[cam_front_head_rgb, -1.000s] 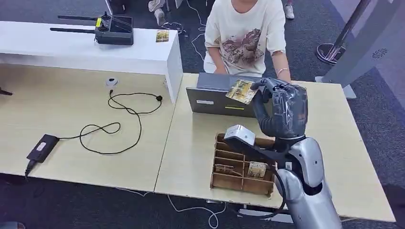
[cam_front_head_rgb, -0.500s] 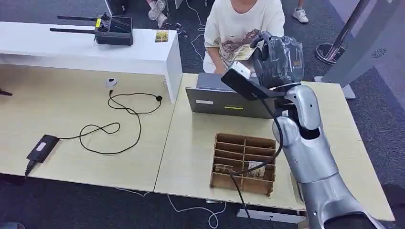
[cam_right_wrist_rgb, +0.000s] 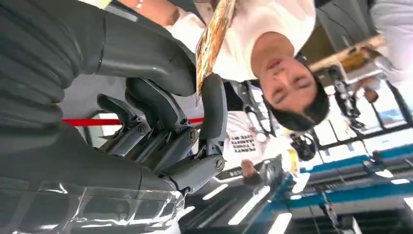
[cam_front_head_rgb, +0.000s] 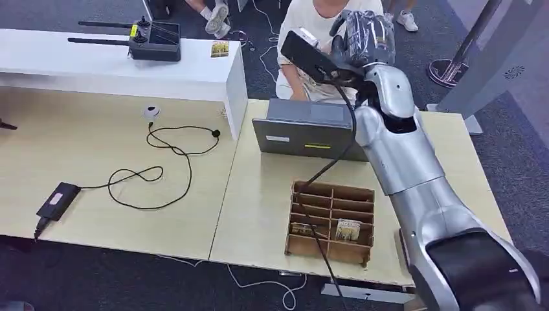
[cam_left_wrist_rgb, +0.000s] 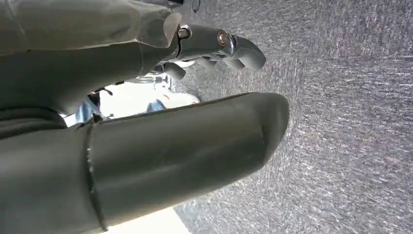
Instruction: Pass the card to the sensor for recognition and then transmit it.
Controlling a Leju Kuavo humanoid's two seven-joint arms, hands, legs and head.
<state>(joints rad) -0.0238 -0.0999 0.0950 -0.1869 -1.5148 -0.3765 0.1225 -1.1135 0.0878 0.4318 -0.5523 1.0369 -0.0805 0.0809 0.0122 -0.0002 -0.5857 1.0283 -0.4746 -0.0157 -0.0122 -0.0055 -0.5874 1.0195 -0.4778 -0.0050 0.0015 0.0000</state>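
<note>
My right hand point(cam_front_head_rgb: 366, 34) is raised high over the far table edge, right in front of a seated person in a white T-shirt point(cam_front_head_rgb: 311, 26). In the right wrist view this hand point(cam_right_wrist_rgb: 160, 122) pinches a colourful card point(cam_right_wrist_rgb: 213, 44) edge-on between its thumb and a dark finger, and the card points toward the person. My left hand point(cam_left_wrist_rgb: 146, 136) hangs over grey carpet, its fingers point(cam_left_wrist_rgb: 221, 41) apart from the thumb and holding nothing.
A grey laptop point(cam_front_head_rgb: 304, 133) stands on the table below my right arm. Nearer to me is a divided cardboard box point(cam_front_head_rgb: 304, 243) with a card point(cam_front_head_rgb: 348, 229) in it. The left table carries a black cable point(cam_front_head_rgb: 155, 172), a black flat device point(cam_front_head_rgb: 58, 199) and a small white round device point(cam_front_head_rgb: 151, 111).
My right arm has swung up and away from above the laptop to in front of the person's chest, carrying the card along. The wrist camera has risen with it.
</note>
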